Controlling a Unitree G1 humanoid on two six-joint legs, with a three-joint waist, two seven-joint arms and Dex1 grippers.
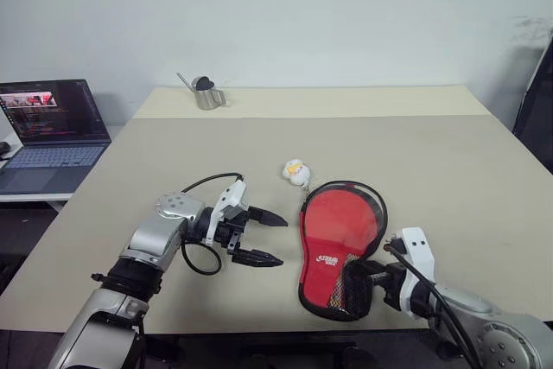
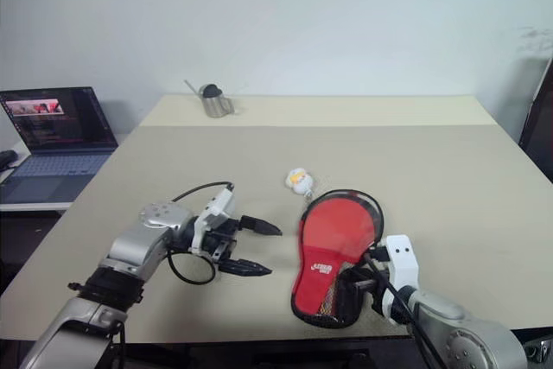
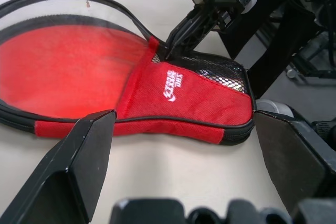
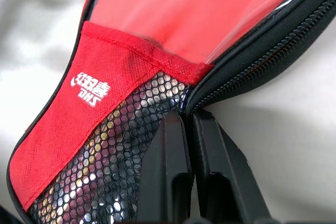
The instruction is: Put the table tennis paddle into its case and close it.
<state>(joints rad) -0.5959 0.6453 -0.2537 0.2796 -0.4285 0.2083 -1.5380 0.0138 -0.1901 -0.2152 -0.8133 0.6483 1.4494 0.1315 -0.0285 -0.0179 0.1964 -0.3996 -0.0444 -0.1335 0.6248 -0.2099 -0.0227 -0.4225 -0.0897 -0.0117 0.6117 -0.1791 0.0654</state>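
The case (image 1: pixel 324 258) lies flat near the table's front edge, with red fabric, black trim, a white logo and a mesh pocket (image 4: pixel 121 150). Inside it, the paddle's (image 1: pixel 341 222) round red face shows under the clear front; its handle is hidden. The black zip edge (image 4: pixel 262 51) around the round end stands unzipped. My right gripper (image 4: pixel 186 116) is shut, its tips against the zip edge beside the mesh pocket; I cannot tell whether anything is pinched. My left gripper (image 1: pixel 278 239) hovers open just left of the case, pointing at it.
A small white and yellow toy (image 1: pixel 296 171) sits just beyond the case. A metal cup (image 1: pixel 207 92) stands at the table's far left. An open laptop (image 1: pixel 47 131) rests on a side desk to the left. A dark chair (image 1: pixel 540 101) stands at the right.
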